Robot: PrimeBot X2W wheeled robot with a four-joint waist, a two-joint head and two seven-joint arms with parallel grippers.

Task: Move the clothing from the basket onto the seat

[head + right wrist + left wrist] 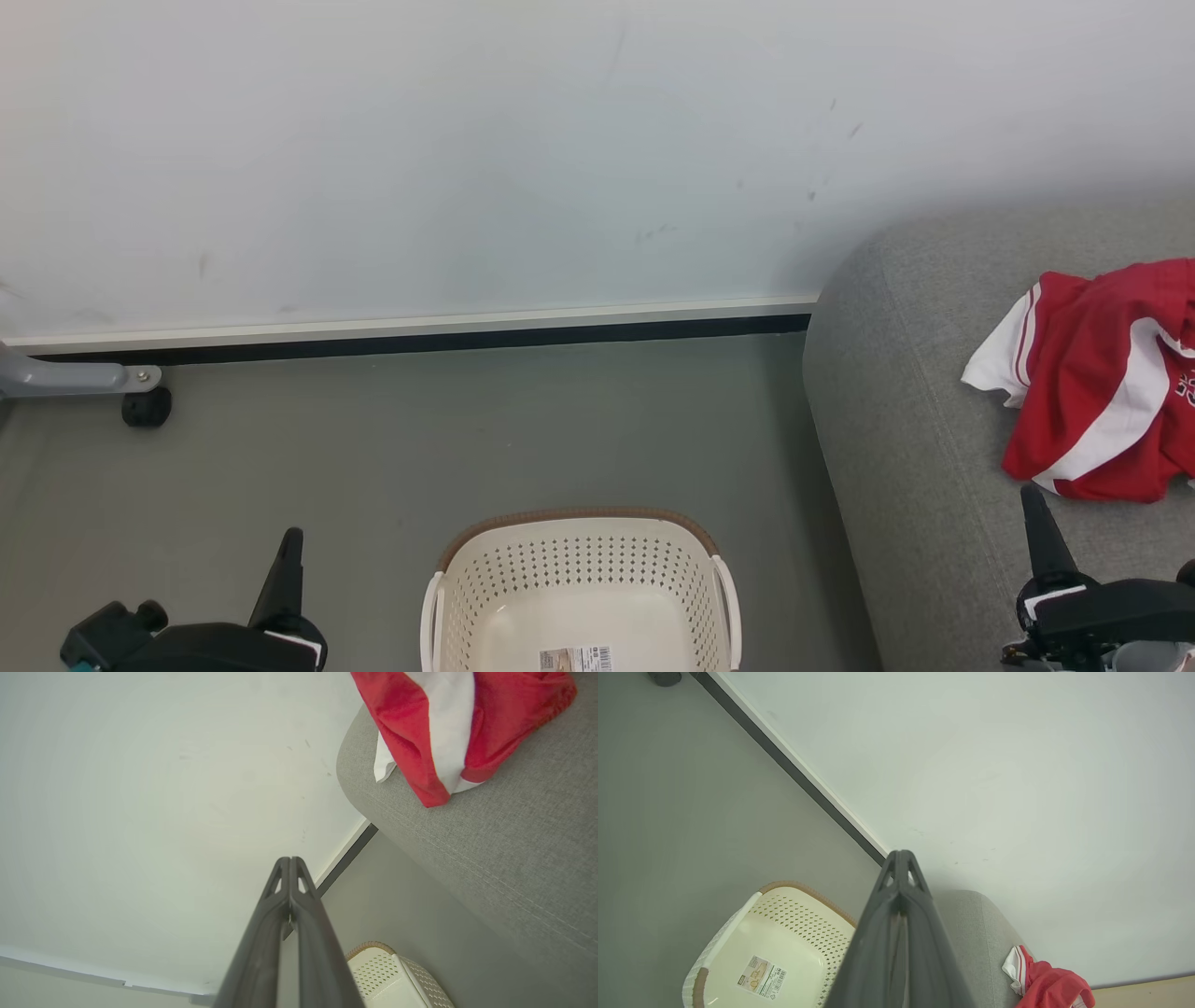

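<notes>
Red clothing [1092, 383] lies on the grey seat [896, 467] at right; the near basket [579, 515] looks empty. Our left gripper [291, 541] and right gripper [1033, 502] are clenched on nothing; we'd best retreat without snagging fabric.

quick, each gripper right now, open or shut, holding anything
left gripper: shut, long dark fingers pressed together, holding nothing
right gripper: shut, long dark fingers pressed together, holding nothing

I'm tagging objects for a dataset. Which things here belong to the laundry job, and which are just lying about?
Job: red-and-white clothing, lying on the grey seat; cream basket.
Lying about: grey stand leg with black caster; skirting board.
</notes>
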